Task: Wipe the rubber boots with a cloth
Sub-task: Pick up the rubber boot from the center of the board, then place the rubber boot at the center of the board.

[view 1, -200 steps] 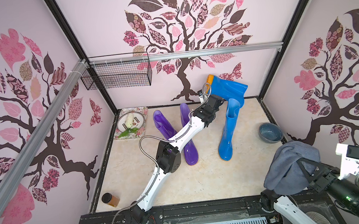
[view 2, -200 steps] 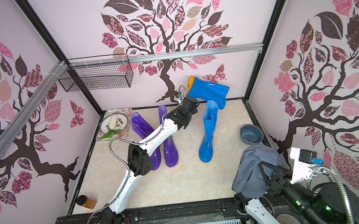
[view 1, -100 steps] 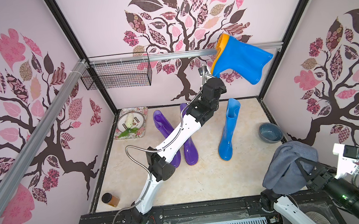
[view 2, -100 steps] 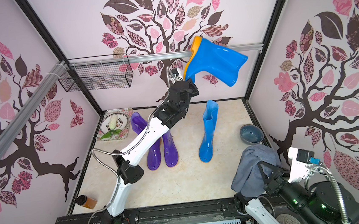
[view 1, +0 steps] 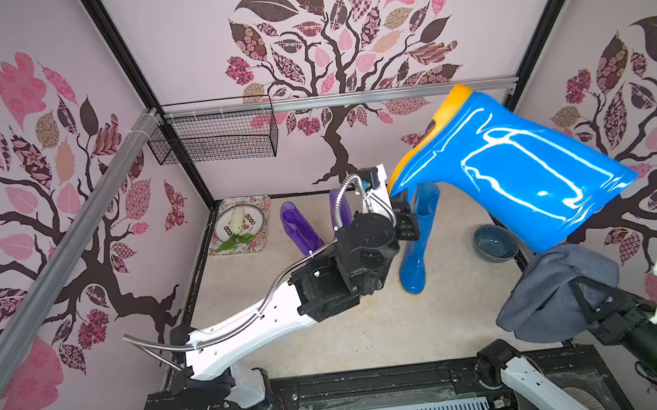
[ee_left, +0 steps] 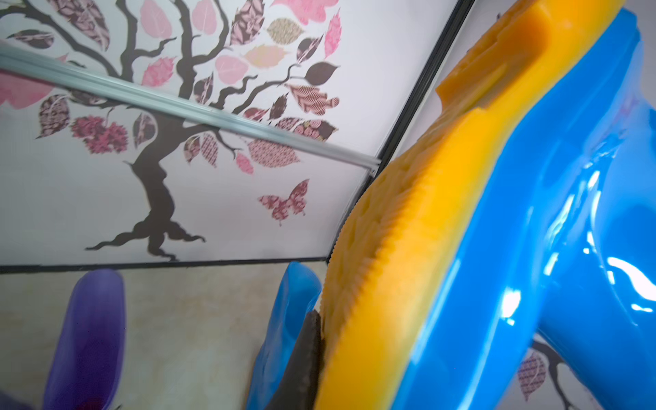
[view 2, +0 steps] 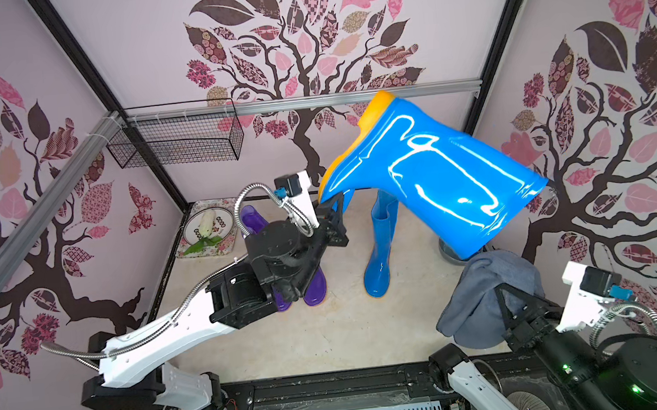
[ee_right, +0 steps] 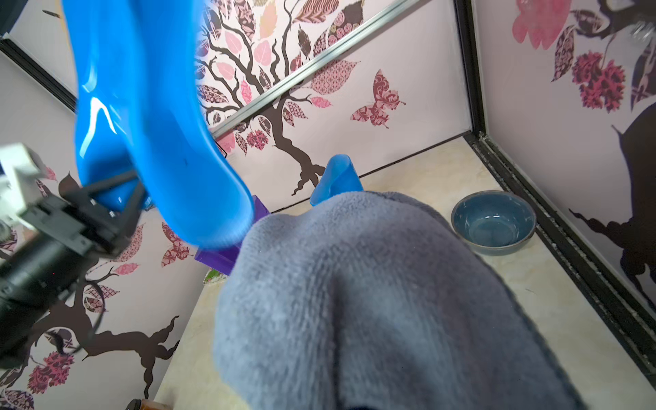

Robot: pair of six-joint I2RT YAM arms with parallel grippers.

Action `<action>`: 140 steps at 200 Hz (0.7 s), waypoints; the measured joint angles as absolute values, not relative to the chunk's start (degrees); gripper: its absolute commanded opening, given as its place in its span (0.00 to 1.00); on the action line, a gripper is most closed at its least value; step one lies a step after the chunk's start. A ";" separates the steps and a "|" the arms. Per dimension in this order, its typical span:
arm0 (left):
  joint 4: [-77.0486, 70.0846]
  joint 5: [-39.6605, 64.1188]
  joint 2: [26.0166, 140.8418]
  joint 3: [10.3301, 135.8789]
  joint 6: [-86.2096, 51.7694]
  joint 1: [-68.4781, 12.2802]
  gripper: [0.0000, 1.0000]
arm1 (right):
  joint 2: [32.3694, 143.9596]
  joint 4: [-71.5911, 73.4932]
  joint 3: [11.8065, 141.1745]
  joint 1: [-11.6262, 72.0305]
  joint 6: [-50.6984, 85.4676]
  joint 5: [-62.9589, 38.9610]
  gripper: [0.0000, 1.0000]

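1. The left pincer point(view 1: 401, 207) was pinching the toe end of the lifted blue boot point(view 1: 510, 169), a glossy bright blue tall rubber boot with an orange-yellow sole. It held the boot in the air above the bench point(view 1: 370, 332), with the shaft opening pointing toward the right arm.
2. The right pincer point(view 1: 580, 297) was pressed together on the cloth point(view 1: 550, 296), a soft grey-blue terry towel. The towel hung over the pincer like a cap, so the fingertips were hidden.
3. The step in hand, as I judge it, was bringing boot and cloth together. The shaft rim was just beside the top of the cloth; whether they touched I could not tell.
4. The next move probably calls for pressing the cloth on the blue shaft and sliding along it. The grip on the toe must be firm, because such a long boot may turn in it.
5. The standing blue boot point(view 1: 414, 255) and two glossy purple boots point(view 1: 298, 229) waited upright on the bench, not yet in work.
6. The left wrist view showed the ribbed tread of the sole and one dark finger point(ee_left: 305, 355) flat against it, which the top views did not show.
7. The right wrist view showed the round grey-blue bowl point(ee_right: 493, 222) to be empty. Only the top views showed both arms together.
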State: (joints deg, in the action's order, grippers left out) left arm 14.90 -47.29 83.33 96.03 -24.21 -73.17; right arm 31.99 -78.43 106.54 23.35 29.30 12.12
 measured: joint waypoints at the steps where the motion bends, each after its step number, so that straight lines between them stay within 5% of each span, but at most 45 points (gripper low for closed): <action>1: 14.92 -47.37 83.13 95.61 -24.25 -73.30 0.00 | 32.23 -78.56 107.07 23.44 29.30 12.27 0.00; 82: 39.33 -50.35 67.44 66.35 -41.56 -82.56 0.00 | 39.64 -82.56 129.56 25.82 28.38 23.20 0.00; 140: 42.74 -44.21 64.62 54.28 -56.97 -83.22 0.00 | 40.86 -77.03 120.03 24.86 28.03 10.17 0.00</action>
State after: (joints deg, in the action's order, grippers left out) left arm 42.74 -44.21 64.62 54.28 -56.97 -83.22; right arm 40.86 -77.03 120.03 24.86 28.03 10.17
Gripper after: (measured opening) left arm 0.131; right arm 0.100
